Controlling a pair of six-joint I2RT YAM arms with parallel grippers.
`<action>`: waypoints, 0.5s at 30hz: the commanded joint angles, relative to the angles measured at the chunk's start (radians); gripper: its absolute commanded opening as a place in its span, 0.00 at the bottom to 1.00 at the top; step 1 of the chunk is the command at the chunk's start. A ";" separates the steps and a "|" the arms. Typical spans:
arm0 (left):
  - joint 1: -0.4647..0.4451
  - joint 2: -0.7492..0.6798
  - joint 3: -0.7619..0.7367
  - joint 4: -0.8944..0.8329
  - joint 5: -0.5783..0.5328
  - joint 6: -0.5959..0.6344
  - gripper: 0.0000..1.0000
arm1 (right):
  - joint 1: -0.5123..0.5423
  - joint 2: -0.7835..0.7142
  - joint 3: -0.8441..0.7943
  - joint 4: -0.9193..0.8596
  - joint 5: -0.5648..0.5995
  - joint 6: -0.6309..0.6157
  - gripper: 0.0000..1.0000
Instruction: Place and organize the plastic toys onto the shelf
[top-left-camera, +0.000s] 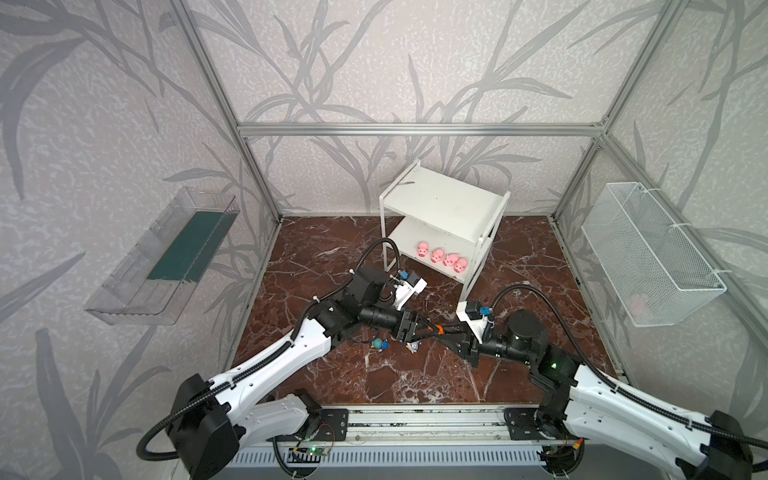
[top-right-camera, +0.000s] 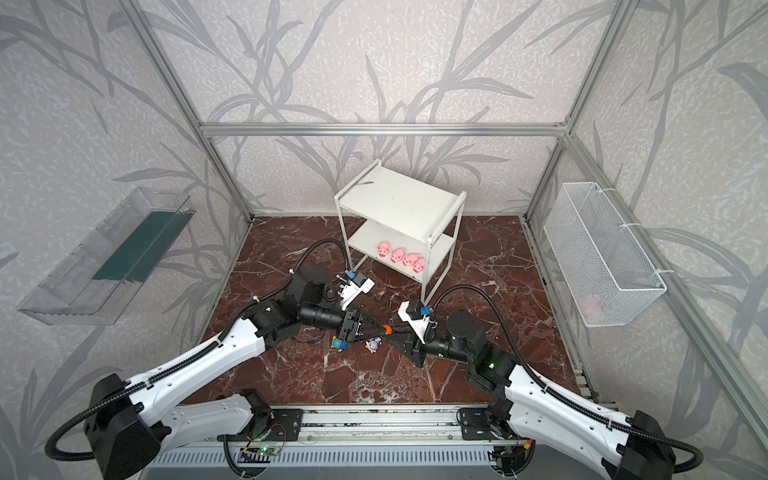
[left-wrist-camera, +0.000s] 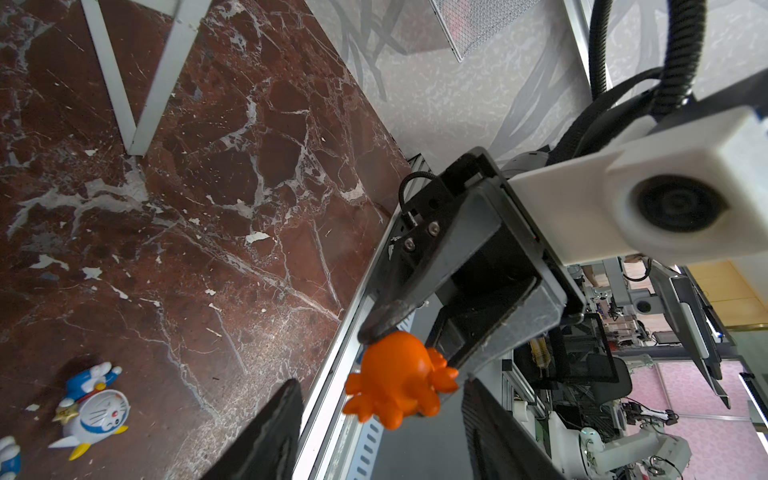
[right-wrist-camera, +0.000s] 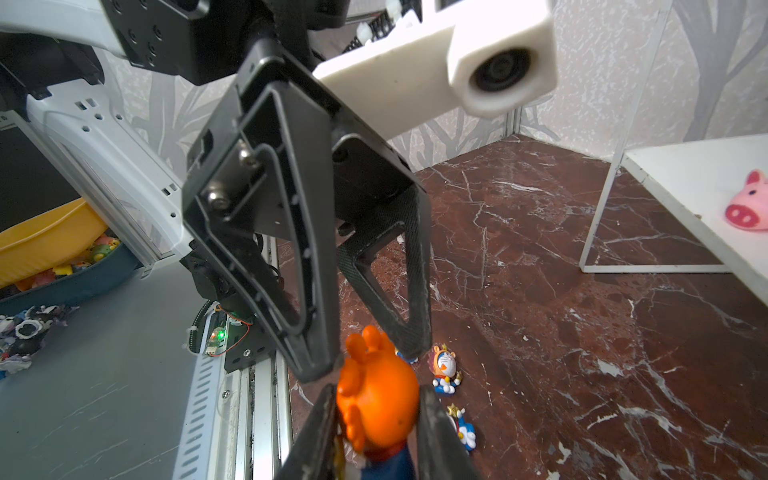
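A robotics lab: aluminium-framed cell (top-left-camera: 419, 129), monitors (left-wrist-camera: 692, 316) and another robot (left-wrist-camera: 636, 453) beyond.

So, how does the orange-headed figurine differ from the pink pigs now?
The orange-headed figurine is clamped in the right tool, off the floor; the pink pigs stand in a row on the lower board of the shelf. The figurine has knobbly orange headgear; the pigs are round and pink. Both are small toys.

shelf (top-right-camera: 399, 203): white, two-tier, upright, centre-back | four pink pigs (top-right-camera: 397, 255): upright row, lower board | orange-capped figurine (top-right-camera: 387, 329): held off floor, just below centre | teal-capped figurine (top-right-camera: 338, 343), white-gold figurine (top-right-camera: 373, 345): on floor, lower left of it
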 joint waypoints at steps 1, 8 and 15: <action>-0.006 0.015 0.038 0.020 0.011 -0.017 0.62 | -0.002 0.004 0.004 0.041 -0.018 -0.020 0.24; -0.012 0.056 0.048 0.033 0.020 -0.049 0.55 | 0.000 0.016 -0.002 0.047 -0.004 -0.050 0.24; -0.020 0.079 0.048 0.039 0.027 -0.057 0.49 | 0.000 0.034 -0.014 0.076 0.001 -0.054 0.24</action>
